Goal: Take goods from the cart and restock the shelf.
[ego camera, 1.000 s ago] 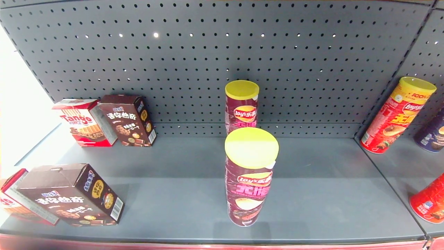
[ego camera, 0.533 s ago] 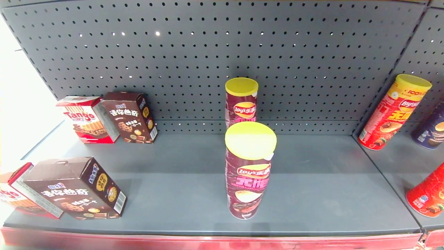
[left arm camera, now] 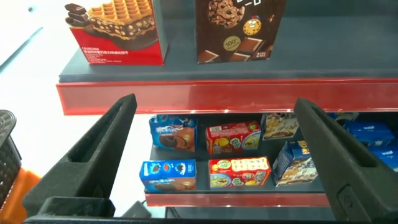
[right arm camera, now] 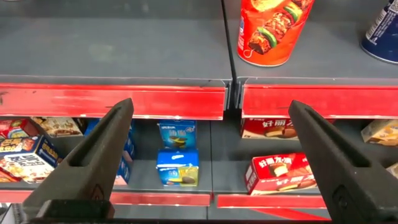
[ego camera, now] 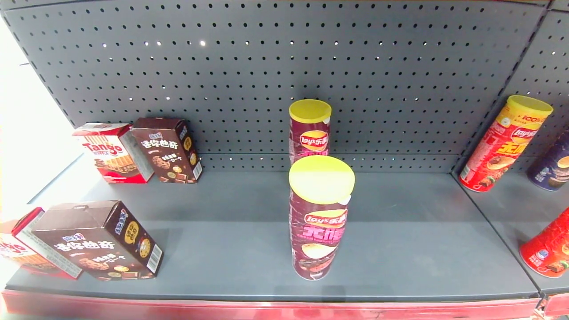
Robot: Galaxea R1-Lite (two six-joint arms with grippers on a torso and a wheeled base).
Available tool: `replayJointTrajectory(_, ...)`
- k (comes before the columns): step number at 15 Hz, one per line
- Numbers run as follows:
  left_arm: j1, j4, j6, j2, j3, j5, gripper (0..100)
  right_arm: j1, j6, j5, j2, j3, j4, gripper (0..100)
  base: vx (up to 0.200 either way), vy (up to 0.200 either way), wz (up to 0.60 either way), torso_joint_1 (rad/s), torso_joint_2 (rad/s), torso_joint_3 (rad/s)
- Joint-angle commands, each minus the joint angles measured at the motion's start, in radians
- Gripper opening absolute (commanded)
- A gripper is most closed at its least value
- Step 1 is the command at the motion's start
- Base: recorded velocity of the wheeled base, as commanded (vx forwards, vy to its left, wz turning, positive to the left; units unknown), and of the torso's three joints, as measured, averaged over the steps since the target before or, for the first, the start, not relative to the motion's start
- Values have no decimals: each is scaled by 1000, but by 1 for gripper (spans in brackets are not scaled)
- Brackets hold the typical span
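The robot's head camera has been shifting a little during the last second, so more of the red front edge of the shelf is showing, but the goods themselves are keeping their places. The front purple chip can is standing upright mid-shelf, in line with the rear can at the pegboard. The left gripper and the right gripper are both hanging low before the shelf edge, fingers spread wide and holding nothing, so I am thinking one placing is finished and the next fetch from the cart is coming. Brown cookie boxes are occupying the left side and a red can is leaning at the right, leaving free shelf floor between them.
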State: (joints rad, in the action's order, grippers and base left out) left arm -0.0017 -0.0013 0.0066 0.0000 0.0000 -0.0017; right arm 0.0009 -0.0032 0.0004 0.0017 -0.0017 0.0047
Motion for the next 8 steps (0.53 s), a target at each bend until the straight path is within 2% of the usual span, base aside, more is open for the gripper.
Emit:
replayJointTrajectory(1, 0, 0, 0, 2, 0, 0, 100, 1, 0, 0, 0, 0, 0, 100, 0, 0, 0, 0, 0, 0)
replayJointTrajectory(8, 0, 0, 1, 2, 0, 0, 100, 1, 3, 0, 0, 0, 0, 100, 0, 0, 0, 0, 0, 0)
